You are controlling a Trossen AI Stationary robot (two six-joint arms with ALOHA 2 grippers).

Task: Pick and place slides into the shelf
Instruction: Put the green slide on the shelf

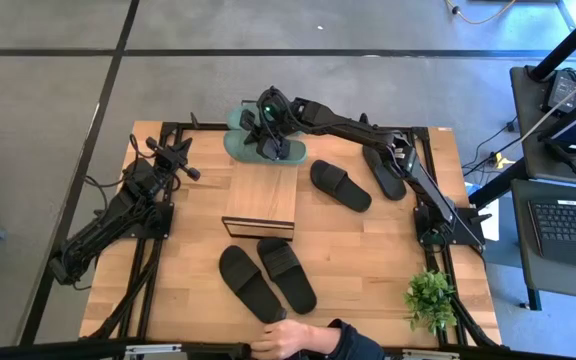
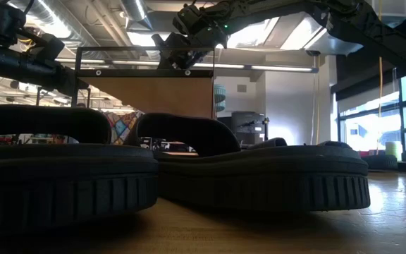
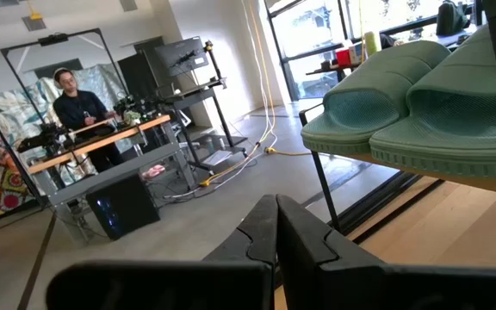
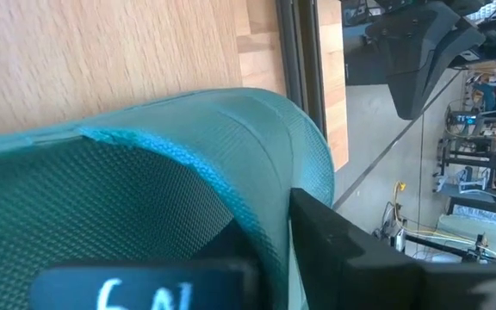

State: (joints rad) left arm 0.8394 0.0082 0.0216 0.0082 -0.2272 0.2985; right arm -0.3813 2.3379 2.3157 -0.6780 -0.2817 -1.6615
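Note:
Two sage green slides (image 1: 268,148) (image 1: 239,120) lie side by side at the far end of the shelf (image 1: 261,195). In the left wrist view their soles (image 3: 420,146) rest on the shelf's wooden top. My right gripper (image 1: 266,128) reaches over from the right and is shut on the nearer green slide (image 4: 188,164). Two black slides (image 1: 253,283) (image 1: 288,272) lie on the table near the shelf's near end and fill the low view (image 2: 259,176). Two more (image 1: 340,185) (image 1: 383,170) lie right of the shelf. My left gripper (image 1: 183,160) waits shut at the left. My right gripper comes at the green slide from above on a slant, about halfway between straight down and level. One dark finger (image 4: 351,245) stands against the outside of its curved green wall (image 4: 269,172). The other finger's contact is hidden by the slide itself. The slide's sole rests on the shelf (image 3: 455,159), level.
A person's hand (image 1: 286,338) lies at the table's near edge, just by the two black slides. A small potted plant (image 1: 430,295) stands at the near right corner. Bare wood shows left of the shelf (image 1: 193,260). A person (image 3: 76,99) works at a bench beyond the table.

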